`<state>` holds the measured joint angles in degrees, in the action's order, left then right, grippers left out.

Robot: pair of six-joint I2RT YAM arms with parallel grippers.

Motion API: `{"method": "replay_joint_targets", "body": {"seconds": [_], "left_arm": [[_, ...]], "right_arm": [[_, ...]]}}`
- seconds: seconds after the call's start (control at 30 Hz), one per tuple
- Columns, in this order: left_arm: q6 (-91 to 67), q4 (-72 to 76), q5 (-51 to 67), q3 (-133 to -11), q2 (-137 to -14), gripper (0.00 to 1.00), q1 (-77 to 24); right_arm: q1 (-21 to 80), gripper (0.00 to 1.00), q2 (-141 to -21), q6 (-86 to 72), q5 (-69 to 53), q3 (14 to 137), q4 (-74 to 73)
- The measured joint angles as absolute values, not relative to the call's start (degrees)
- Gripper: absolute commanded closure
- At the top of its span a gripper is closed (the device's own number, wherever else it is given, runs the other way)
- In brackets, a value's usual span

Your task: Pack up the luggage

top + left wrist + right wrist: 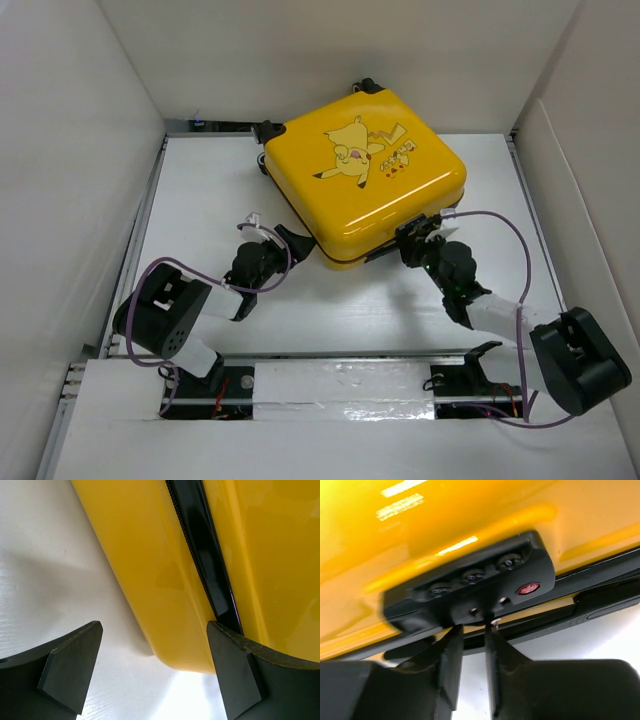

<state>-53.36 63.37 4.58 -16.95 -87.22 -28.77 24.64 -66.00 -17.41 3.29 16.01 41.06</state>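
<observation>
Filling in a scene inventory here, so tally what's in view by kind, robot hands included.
Yellow luggage: 1
Robot hands: 2, the left hand and the right hand
Total: 3

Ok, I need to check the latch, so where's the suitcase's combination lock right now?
The combination lock sits on the near right edge of the luggage in the top view, just beyond the tips of the right gripper.
</observation>
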Motion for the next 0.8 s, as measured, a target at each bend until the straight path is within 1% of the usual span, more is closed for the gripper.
{"method": "replay_joint_targets", "body": {"seconds": [0.03, 0.1, 0.13, 0.17, 0.3, 0.4, 0.43, 0.53, 0.57, 0.7, 0.8], "left_arm": [[-53.36, 63.37, 4.73, -16.95, -87.22, 0.16, -28.80], [-53.32, 63.37, 4.82, -16.95, -87.22, 0.16, -28.80], [-53.30, 63.40, 4.93, -16.95, -87.20, 0.16, -28.80], [-53.21, 63.46, 5.02, -16.95, -87.15, 0.16, -28.82], [-52.73, 63.05, 5.08, -16.95, -86.21, 0.16, -28.82], [-52.45, 62.72, 5.10, -16.95, -85.54, 0.16, -28.82], [-52.34, 62.72, 5.08, -16.95, -85.36, 0.16, -28.82], [-52.25, 62.74, 5.08, -16.95, -85.25, 0.16, -28.82], [-52.21, 62.76, 5.10, -16.95, -85.25, 0.16, -28.82], [-52.07, 62.81, 5.10, -16.95, -85.25, 0.17, -28.84], [-52.07, 63.05, 5.15, -16.95, -85.25, 0.17, -28.86]], "right_arm": [[24.73, 0.77, -67.59, -17.39, 3.68, 16.03, 42.54], [24.97, 0.76, -69.73, -17.32, 4.58, 16.05, 45.36], [25.39, 0.68, -70.43, -17.32, 5.30, 16.03, 46.41], [25.80, 0.64, -71.09, -17.30, 6.39, 16.01, 47.44], [26.74, 0.64, -73.87, -16.88, 9.54, 15.75, 51.96], [27.05, 0.74, -77.17, -15.97, 10.72, 15.09, 58.08], [27.09, 0.87, -78.26, -15.55, 10.74, 15.00, 59.90], [27.05, 0.98, -80.90, -14.37, 11.66, 14.79, 63.96], [27.05, 1.00, -81.28, -14.13, 11.86, 14.57, 64.79], [27.05, 1.00, -81.12, -13.52, 11.75, 13.93, 66.00], [27.44, 1.00, -77.84, -13.17, 10.70, 12.86, 65.49]]}}
